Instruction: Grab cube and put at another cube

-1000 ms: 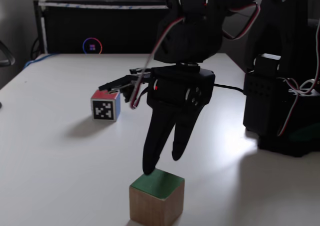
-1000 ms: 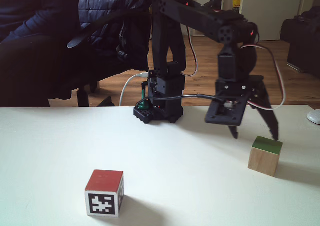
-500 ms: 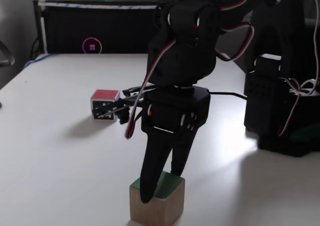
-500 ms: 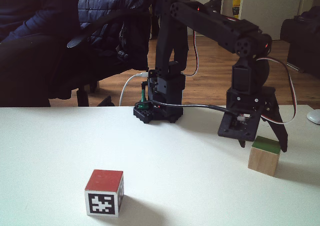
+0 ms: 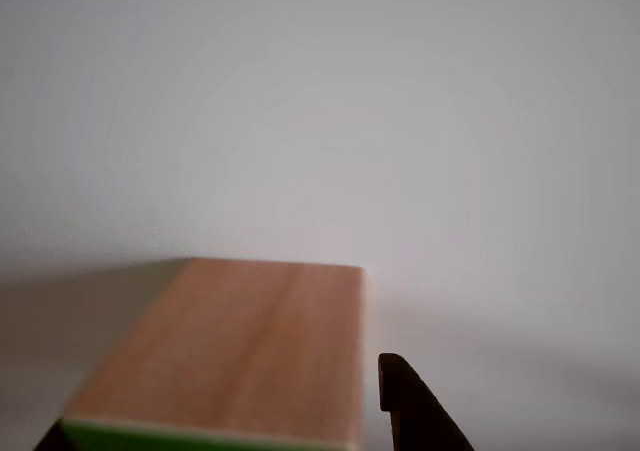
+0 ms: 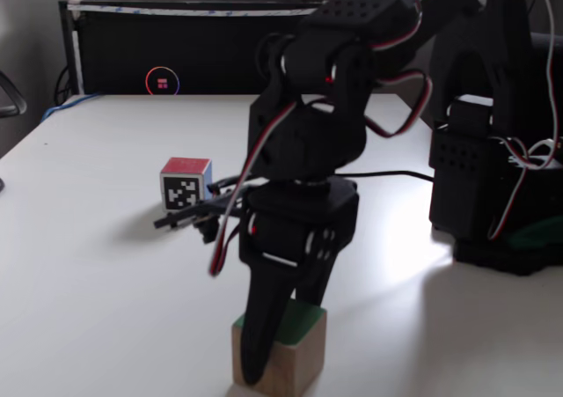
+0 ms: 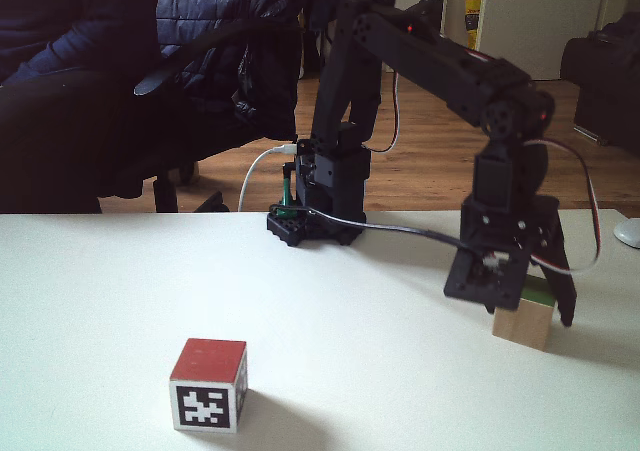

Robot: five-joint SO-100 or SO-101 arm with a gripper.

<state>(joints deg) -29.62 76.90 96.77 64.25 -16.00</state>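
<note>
The cube (image 6: 295, 366) is light wood with a green top and stands near the table's front edge; it also appears at the right in another fixed view (image 7: 522, 324). My gripper (image 6: 280, 344) is open and lowered over it, one finger on each side (image 7: 530, 311). In the other view the cube (image 5: 240, 341) lies close up between the two fingertips (image 5: 405, 396), with a gap at the right finger. Another cube (image 6: 185, 184), red on top with a black-and-white marker face, sits apart on the table (image 7: 209, 384).
The arm's black base (image 7: 320, 201) stands at the table's back edge, with a cable running to the gripper. A person in a dark jacket (image 7: 90, 61) sits behind the table. A black box with a glowing ring (image 6: 163, 82) lines the far side.
The gripper has come down from just above the green-topped cube until its open fingers straddle it. Neither cube has moved.
</note>
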